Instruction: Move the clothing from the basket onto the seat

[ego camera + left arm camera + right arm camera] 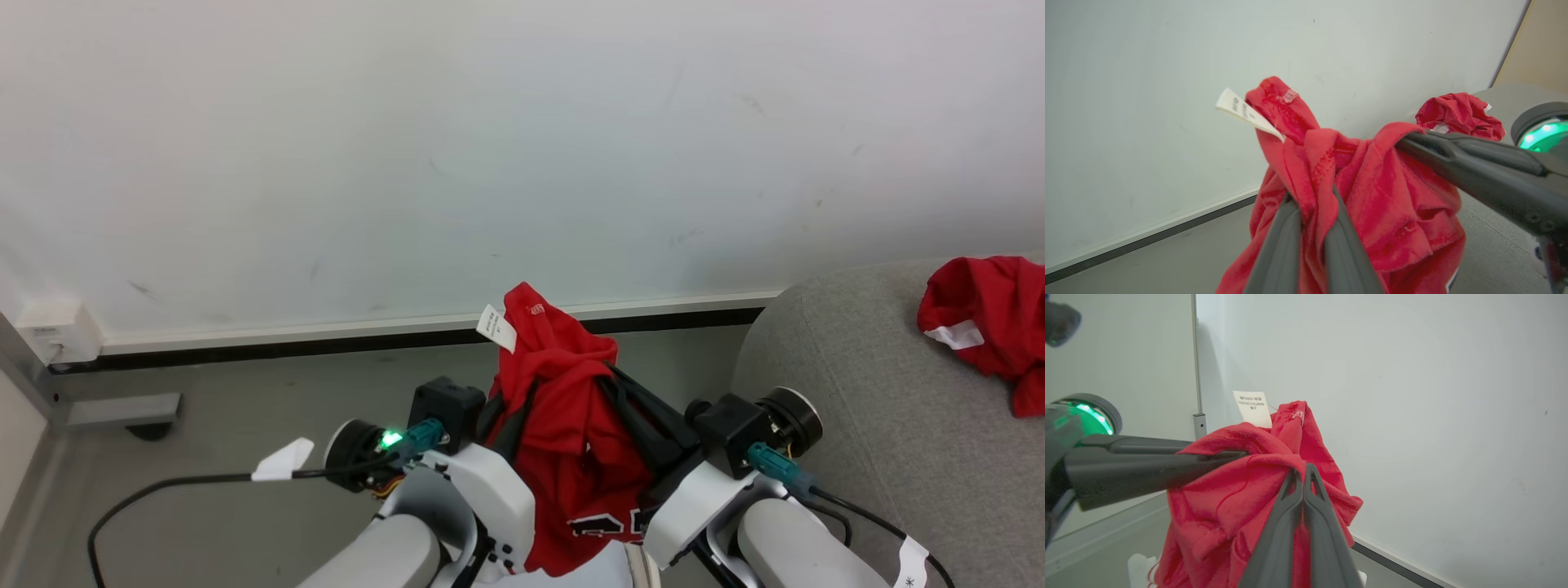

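A bright red garment [563, 416] with a white tag [496, 327] hangs lifted between my two grippers, black-and-white print showing at its lower end. My left gripper [518, 392] is shut on its left folds, fabric pinched between the fingers [1286, 245]. My right gripper [612, 371] is shut on its right side, fingertips pressed together [1302, 471] in the cloth. A second red garment [988, 327] with white trim lies on the grey seat [849, 392] at the right. A sliver of white under the hanging garment [1139, 563] may be the basket.
A white wall with a dark skirting strip [286, 343] stands close ahead above grey floor. A black cable [163, 486] loops at the lower left. A white box [57, 331] and a grey bracket [122, 408] sit at the left wall corner.
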`<state>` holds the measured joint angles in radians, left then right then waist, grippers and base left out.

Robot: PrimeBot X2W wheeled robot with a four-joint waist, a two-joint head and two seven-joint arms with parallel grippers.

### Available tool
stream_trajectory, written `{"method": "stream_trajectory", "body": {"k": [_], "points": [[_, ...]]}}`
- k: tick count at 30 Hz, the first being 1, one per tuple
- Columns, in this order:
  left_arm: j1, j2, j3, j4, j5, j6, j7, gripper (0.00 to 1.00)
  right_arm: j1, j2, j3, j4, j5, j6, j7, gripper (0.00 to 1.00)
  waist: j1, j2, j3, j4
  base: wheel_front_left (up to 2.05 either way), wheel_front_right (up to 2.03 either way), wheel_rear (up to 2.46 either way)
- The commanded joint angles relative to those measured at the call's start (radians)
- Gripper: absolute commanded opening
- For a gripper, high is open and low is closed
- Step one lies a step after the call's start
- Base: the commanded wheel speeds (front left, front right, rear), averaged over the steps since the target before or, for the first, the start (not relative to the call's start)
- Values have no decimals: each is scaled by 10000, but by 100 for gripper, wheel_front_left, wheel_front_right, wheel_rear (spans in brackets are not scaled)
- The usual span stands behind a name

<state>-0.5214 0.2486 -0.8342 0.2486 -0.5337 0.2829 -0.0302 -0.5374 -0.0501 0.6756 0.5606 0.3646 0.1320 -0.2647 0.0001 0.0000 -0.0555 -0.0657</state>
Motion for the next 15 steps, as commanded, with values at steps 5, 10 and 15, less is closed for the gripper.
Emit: {"method": "stream_trajectory", "body": {"k": [5,10,15], "points": [[-63,68,1,14,-82,59,-164,100,107,-14,-399,-324,-278,-26,6,0,-1,0,-4,-16,0,0,0],[-56,39,-7,46,-118,88,-226,100,120,-15,-730,-559,-435,-26,6,0,-1,0,-38,-36,0,0,0],[-58,15,-33,60,-149,110,-252,100,80,-15,-974,-715,-519,-26,5,0,-1,0,-43,-61,0,0,0]]}}
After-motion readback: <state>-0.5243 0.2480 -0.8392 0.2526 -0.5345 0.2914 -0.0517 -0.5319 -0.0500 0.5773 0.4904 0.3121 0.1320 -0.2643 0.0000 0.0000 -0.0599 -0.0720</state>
